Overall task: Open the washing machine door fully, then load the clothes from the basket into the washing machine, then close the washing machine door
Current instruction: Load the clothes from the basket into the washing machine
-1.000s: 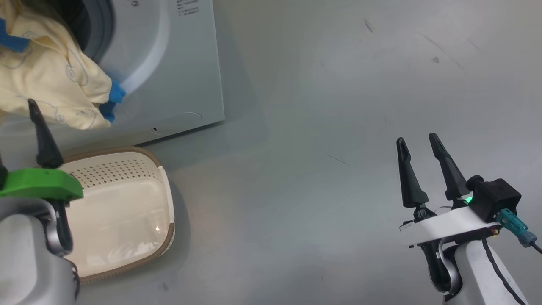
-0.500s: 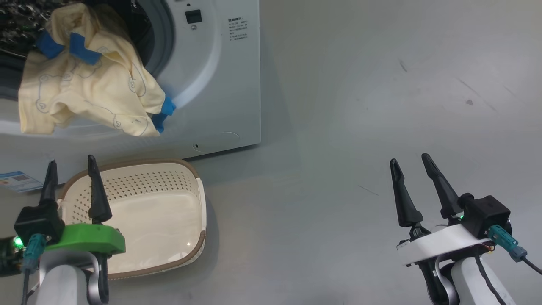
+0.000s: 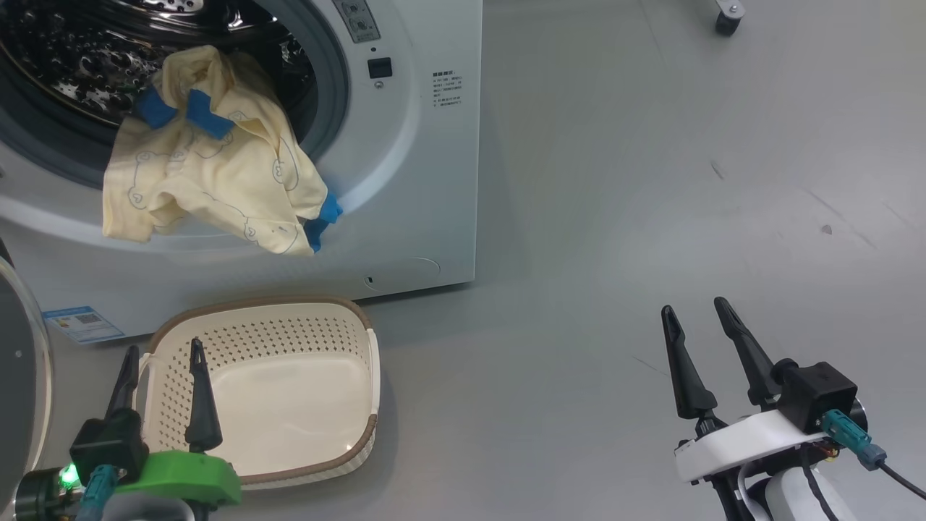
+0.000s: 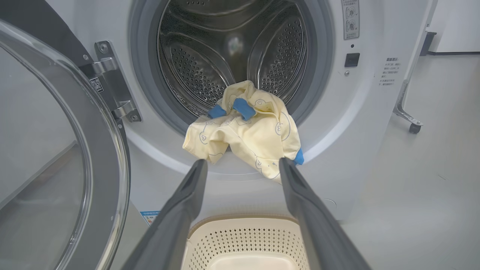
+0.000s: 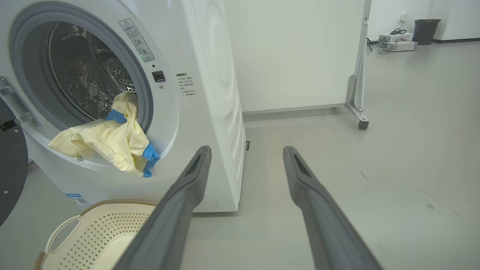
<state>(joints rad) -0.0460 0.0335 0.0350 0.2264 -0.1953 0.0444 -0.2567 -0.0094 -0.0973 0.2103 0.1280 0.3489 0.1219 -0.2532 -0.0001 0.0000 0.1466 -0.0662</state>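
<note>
End effectors both spread wide, grasping nothing: left end effector [image 3: 162, 350] above cream basket [image 3: 289, 302], right end effector [image 3: 693, 307] over floor [image 3: 579, 217]. Yellow bear-print clothes [image 3: 217, 181] drape half out of washing machine [image 3: 434, 181], washing machine door [image 4: 56, 168] swung open. Garment likely light, limp, snag-prone; pinch bunched fold near blue cuffs, push deep into drum [image 4: 195, 67].

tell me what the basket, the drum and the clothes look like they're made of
The basket: likely moulded plastic, cream, slightly glossy; even rows of holes and a highlight on its floor. The drum: looks like polished steel; mirror reflections, perforated panels. The clothes: soft cotton-like fabric, matte pale yellow with blue trim; it folds and drapes limply over the opening's lip.
</note>
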